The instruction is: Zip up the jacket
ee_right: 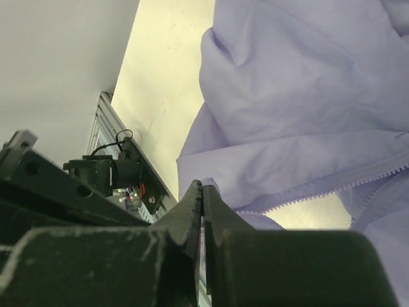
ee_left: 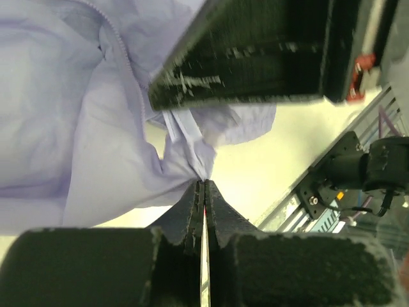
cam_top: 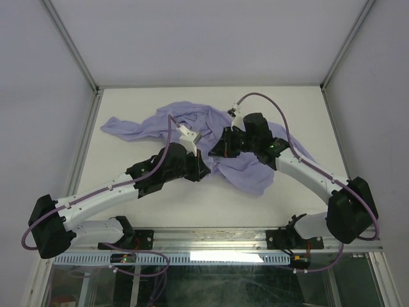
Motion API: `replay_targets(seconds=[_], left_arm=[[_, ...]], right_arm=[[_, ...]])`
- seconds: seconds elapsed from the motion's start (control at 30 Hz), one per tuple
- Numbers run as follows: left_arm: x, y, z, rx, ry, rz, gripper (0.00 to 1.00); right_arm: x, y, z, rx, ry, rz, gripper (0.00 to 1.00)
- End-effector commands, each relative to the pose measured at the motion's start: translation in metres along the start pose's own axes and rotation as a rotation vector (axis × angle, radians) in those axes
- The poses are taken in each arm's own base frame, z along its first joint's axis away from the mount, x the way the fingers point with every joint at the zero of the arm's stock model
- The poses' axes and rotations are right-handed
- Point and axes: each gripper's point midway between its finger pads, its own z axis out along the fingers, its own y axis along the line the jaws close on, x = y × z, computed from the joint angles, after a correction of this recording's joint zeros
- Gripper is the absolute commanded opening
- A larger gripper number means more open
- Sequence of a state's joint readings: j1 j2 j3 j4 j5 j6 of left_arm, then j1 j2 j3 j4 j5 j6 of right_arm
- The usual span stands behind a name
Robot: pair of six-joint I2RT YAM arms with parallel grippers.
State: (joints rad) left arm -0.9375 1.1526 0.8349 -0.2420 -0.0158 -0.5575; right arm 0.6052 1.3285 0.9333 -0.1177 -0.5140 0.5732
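The lavender jacket (cam_top: 185,121) lies crumpled on the white table, one sleeve stretched to the far left. My left gripper (cam_top: 203,169) is shut on a pinched fold of the jacket's edge; in the left wrist view (ee_left: 204,183) the fabric (ee_left: 64,115) bunches into the closed jaws, with a zipper line (ee_left: 120,48) running up it. My right gripper (cam_top: 216,151) is close beside it, shut on the jacket's lower edge (ee_right: 203,184). Zipper teeth (ee_right: 358,185) run along a fabric edge just right of the jaws, over the jacket (ee_right: 300,83).
The right arm's black body (ee_left: 255,51) hangs just above the left gripper. A metal rail (cam_top: 211,256) with both arm bases runs along the table's near edge. White enclosure walls stand at the left, right and back. Bare tabletop (cam_top: 211,204) shows near the jacket.
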Motion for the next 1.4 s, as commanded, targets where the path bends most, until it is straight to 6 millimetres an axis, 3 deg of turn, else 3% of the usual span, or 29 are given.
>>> replay_targets(seconds=[0.0,0.13,0.23,0.3,0.57,0.83,1.1,1.37], left_arm=[[0.015,0.006,-0.020,-0.020,0.021,0.078,0.00],[0.015,0.019,-0.023,-0.086,0.007,0.051,0.00],[0.006,0.024,-0.027,-0.157,-0.028,-0.055,0.17],[-0.001,0.016,-0.029,-0.145,-0.043,-0.127,0.29],[-0.025,0.004,-0.035,-0.145,-0.157,-0.543,0.57],[-0.020,-0.003,-0.022,0.001,-0.219,-1.024,0.58],[-0.042,-0.009,-0.014,0.091,-0.319,-1.169,0.60],[-0.041,-0.003,-0.005,0.108,-0.364,-1.237,0.57]], right_arm=[[-0.041,0.001,-0.001,0.042,-0.084,-0.036,0.00],[-0.040,0.006,0.004,0.002,-0.061,-0.032,0.00],[-0.036,0.017,0.006,-0.047,-0.065,-0.001,0.00],[-0.035,0.022,0.005,-0.070,-0.084,0.014,0.00],[-0.033,0.037,-0.007,-0.128,-0.178,0.068,0.00],[-0.025,0.051,-0.021,-0.171,-0.205,0.091,0.00],[-0.014,0.053,-0.031,-0.173,-0.211,0.105,0.00],[-0.010,0.055,-0.034,-0.188,-0.200,0.108,0.00]])
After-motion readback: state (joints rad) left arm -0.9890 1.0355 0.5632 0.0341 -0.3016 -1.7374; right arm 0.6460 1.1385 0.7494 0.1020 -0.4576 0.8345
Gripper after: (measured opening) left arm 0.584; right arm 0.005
